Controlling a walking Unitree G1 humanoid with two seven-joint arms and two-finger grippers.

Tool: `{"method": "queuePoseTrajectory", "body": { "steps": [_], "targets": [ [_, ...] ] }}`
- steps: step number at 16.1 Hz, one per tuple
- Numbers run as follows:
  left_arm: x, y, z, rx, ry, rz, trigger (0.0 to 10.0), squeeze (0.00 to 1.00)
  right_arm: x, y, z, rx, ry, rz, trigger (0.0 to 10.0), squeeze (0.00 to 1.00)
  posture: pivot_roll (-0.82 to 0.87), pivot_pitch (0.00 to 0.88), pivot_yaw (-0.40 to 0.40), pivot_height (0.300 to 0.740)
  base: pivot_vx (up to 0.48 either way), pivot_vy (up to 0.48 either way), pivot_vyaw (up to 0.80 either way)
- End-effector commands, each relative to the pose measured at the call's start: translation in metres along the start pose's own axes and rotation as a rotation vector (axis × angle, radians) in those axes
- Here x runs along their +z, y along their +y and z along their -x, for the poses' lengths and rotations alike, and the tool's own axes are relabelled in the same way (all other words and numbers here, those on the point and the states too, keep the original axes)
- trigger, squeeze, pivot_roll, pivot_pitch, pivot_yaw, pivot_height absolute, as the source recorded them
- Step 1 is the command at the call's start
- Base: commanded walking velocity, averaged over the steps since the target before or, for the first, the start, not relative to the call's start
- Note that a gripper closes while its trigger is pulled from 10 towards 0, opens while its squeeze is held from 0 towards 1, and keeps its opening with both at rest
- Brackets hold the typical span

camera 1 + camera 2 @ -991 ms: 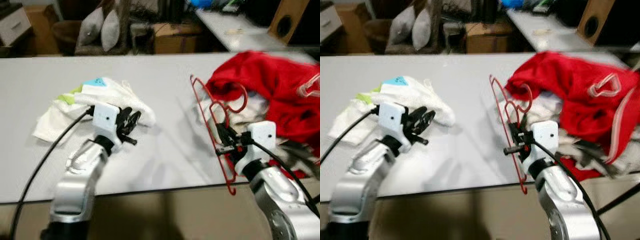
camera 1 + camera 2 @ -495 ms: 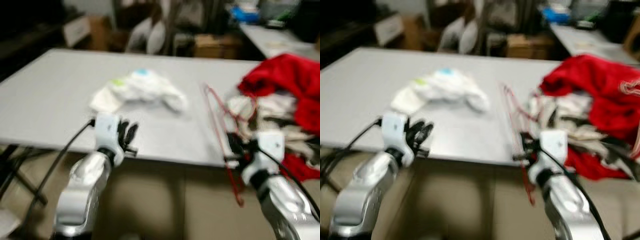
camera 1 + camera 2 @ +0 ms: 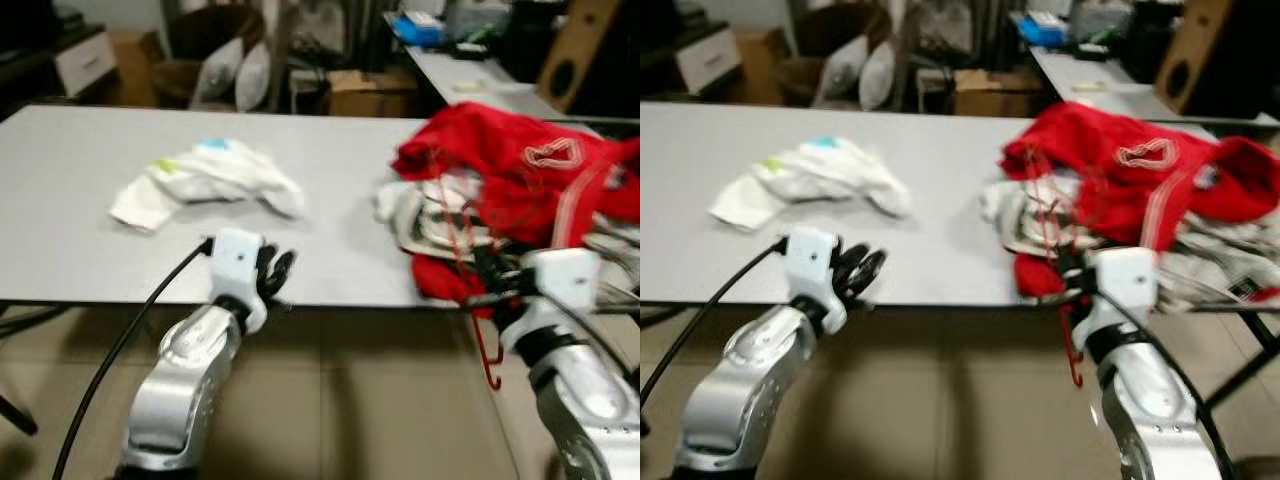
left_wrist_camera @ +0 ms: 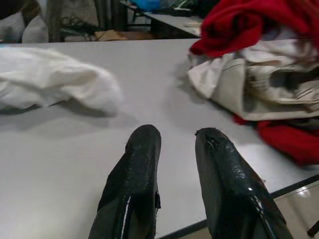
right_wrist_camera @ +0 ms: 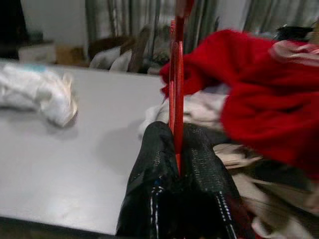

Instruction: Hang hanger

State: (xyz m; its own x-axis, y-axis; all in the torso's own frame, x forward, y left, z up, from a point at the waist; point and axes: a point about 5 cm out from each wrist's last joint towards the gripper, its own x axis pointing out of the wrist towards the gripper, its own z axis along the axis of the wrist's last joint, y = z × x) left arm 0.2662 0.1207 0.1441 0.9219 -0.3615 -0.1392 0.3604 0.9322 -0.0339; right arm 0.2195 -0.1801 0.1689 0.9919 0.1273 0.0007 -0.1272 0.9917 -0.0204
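One table: grey table [image 3: 60, 230] spans the scene, its near edge facing the robot.
Clothes pile: red and pale clothes pile [image 3: 520, 180] heaped on the table's right part.
White garment: crumpled white garment [image 3: 205, 180] lies on the table's left part, well apart from the pile.
Right gripper: right gripper [image 5: 178, 149] at the table's near edge beside the pile, fingers pressed together on the hanger.
Hanger: thin red hanger [image 3: 487, 340] hangs down past the table edge from that grip.
Left gripper: left gripper [image 4: 177, 174] over the near edge, fingers spread, holding nothing.
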Motion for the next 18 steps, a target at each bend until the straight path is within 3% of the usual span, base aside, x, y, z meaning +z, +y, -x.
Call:
{"method": "queuePoseTrajectory", "body": {
  "steps": [1, 3, 5, 8, 9, 10, 11, 12, 17, 18],
  "targets": [
    [0.003, 0.005, 0.001, 0.015, -0.015, -0.006, 10.0, 0.11, 0.012, 0.001, 0.003, 0.002, -0.089, -0.074, 10.0, 0.00, 0.02, 0.000, -0.021, 0.740, 0.000, -0.480, 0.00],
    [0.006, 0.003, -0.001, 0.003, -0.028, -0.004, 10.0, 0.11, 0.019, 0.002, 0.006, 0.007, -0.153, -0.136, 10.0, 0.00, 0.01, 0.000, -0.014, 0.740, 0.000, -0.471, 0.00],
    [0.010, 0.000, -0.005, -0.021, -0.046, -0.002, 10.0, 0.10, 0.024, 0.002, 0.007, -0.015, -0.149, -0.023, 10.0, 0.00, 0.00, 0.000, -0.002, 0.740, 0.000, -0.437, 0.00],
    [0.013, -0.003, -0.008, -0.032, -0.078, -0.011, 10.0, 0.06, 0.021, -0.002, 0.008, -0.075, -0.129, -0.010, 10.0, 0.00, -0.02, 0.000, 0.006, 0.740, 0.000, -0.141, 0.00],
    [0.014, -0.004, -0.011, -0.040, -0.088, -0.023, 10.0, 0.14, 0.013, -0.002, 0.010, -0.058, -0.059, 0.033, 10.0, 0.00, -0.03, 0.000, 0.004, 0.740, 0.000, 0.000, 0.00],
    [0.014, -0.005, -0.012, -0.050, -0.091, -0.015, 10.0, 0.42, 0.012, -0.001, 0.011, -0.050, -0.051, 0.051, 10.0, 0.00, -0.03, 0.000, 0.003, 0.740, 0.000, 0.000, 0.00],
    [0.014, -0.005, -0.012, -0.058, -0.094, -0.007, 10.0, 0.42, 0.012, 0.000, 0.011, -0.045, -0.051, 0.061, 10.0, 0.00, -0.03, 0.000, 0.003, 0.740, 0.000, 0.000, 0.00],
    [0.016, -0.007, -0.014, -0.070, -0.106, -0.002, 10.0, 0.98, 0.013, 0.000, 0.009, -0.058, -0.061, 0.045, 10.0, 0.00, -0.03, 0.000, 0.001, 0.740, 0.000, 0.000, -0.80],
    [0.022, -0.011, -0.023, -0.072, -0.138, -0.012, 10.0, 0.94, 0.020, -0.004, 0.003, -0.063, -0.099, 0.057, 10.0, 0.00, -0.04, 0.000, 0.001, 0.740, 0.279, 0.000, -0.75],
    [0.024, -0.009, -0.027, -0.057, -0.148, -0.015, 10.0, 0.94, 0.019, -0.008, 0.001, -0.115, -0.088, 0.063, 10.0, 0.00, -0.05, 0.000, 0.003, 0.740, 0.304, 0.000, -0.54]
  ]
}}
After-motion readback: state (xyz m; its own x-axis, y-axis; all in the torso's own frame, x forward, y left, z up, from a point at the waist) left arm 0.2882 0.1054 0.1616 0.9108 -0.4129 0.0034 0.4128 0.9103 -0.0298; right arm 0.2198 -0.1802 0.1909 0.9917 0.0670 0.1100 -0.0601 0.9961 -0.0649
